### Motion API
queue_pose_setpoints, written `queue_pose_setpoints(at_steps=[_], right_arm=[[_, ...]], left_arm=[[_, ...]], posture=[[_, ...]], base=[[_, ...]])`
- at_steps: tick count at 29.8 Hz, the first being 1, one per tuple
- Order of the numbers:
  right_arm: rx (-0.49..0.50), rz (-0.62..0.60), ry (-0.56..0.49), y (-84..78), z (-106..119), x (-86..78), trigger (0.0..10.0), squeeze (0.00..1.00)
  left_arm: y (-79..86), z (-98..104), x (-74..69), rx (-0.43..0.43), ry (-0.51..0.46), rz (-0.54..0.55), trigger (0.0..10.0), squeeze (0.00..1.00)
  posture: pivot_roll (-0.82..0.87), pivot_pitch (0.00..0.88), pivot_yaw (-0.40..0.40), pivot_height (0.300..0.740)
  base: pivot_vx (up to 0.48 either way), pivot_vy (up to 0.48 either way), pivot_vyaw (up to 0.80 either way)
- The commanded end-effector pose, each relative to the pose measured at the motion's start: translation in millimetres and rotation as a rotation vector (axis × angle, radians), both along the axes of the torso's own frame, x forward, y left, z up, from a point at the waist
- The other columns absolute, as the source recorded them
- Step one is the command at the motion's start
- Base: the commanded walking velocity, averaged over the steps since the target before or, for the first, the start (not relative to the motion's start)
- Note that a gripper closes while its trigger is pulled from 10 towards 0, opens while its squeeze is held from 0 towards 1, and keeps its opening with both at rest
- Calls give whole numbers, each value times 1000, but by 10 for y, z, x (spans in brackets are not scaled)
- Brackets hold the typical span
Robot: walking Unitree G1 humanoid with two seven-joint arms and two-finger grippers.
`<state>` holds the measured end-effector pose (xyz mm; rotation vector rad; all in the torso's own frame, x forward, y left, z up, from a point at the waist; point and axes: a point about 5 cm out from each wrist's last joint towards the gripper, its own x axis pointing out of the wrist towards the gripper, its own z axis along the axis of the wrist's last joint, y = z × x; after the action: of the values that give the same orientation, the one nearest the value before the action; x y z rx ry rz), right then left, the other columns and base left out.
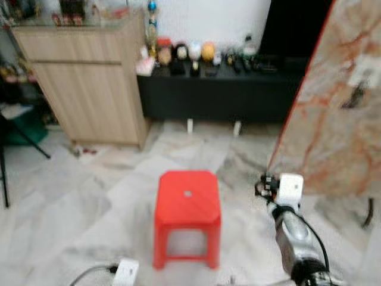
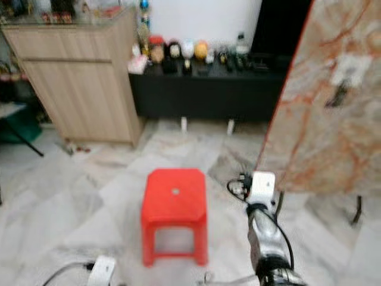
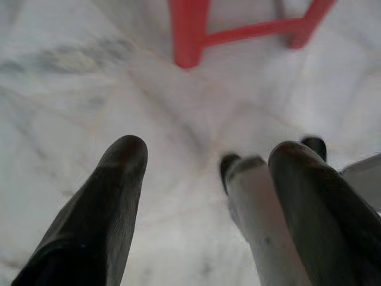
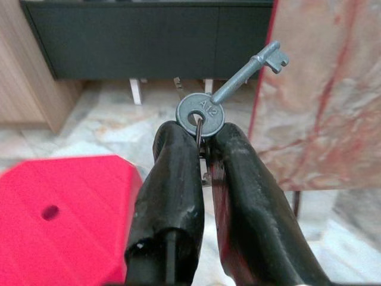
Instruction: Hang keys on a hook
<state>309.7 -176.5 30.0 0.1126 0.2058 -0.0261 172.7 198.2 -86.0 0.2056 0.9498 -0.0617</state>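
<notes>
Keys [image 4: 205, 116] being pinched by the ring between the pressed-together jaws of the right gripper [image 4: 202, 149], one grey key with a round stamped bow sticking up and slanting toward the marble-patterned panel [image 1: 339, 101]. Hovering just beside the red stool [image 1: 187, 208], on the side nearer that panel, with the silver right arm reaching forward over the pale marble floor [image 1: 89, 202]. Hanging low near the stool's legs: the left gripper [image 3: 205, 173], jaws spread apart, pointing down at the floor, something pale and blurred lying between them. Standing beyond the stool, against the far wall: a long black counter [image 1: 220, 89] carrying a row of small round figurines [image 1: 184, 53] and dark oddments too blurred to tell apart. Sitting beside that counter, further from the panel than the stool: a light wooden cabinet [image 1: 89, 83]. Showing a small pale plate with a dark mark on the panel, well above the stool; too blurred to tell what it is.
</notes>
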Motion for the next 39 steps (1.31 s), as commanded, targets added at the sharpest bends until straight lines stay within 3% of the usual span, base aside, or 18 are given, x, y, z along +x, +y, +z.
queue_pose_setpoints(at_steps=[1, 27, 34, 36, 39], right_arm=[[-6, 4, -15, 7, 52, 44, 10000, 0], [-33, -29, -6, -41, 61, 56, 10000, 0], [-48, -30, 7, -44, 53, 57, 10000, 0], [-61, -22, 21, -51, 44, 54, 10000, 0], [-74, -10, 31, -55, 46, 62, 10000, 0]], left_arm=[[-1, -9, -15, 12, 12, -22, 10000, 0], [80, 9, -10, 27, 4, -21, 10000, 0], [111, 70, 98, 37, -38, -37, 10000, 0], [146, 163, 247, 51, -105, -55, 10000, 0], [167, 237, 355, 59, -154, -73, 10000, 0]], posture=[[10, 0, -38, 740], [0, 0, -23, 740], [-11, 0, -13, 740], [-15, 0, -9, 740], [-9, 0, -11, 740]], base=[[0, -472, 0], [0, -472, 0], [0, -454, 0], [0, 0, 0], [0, 0, 0]])
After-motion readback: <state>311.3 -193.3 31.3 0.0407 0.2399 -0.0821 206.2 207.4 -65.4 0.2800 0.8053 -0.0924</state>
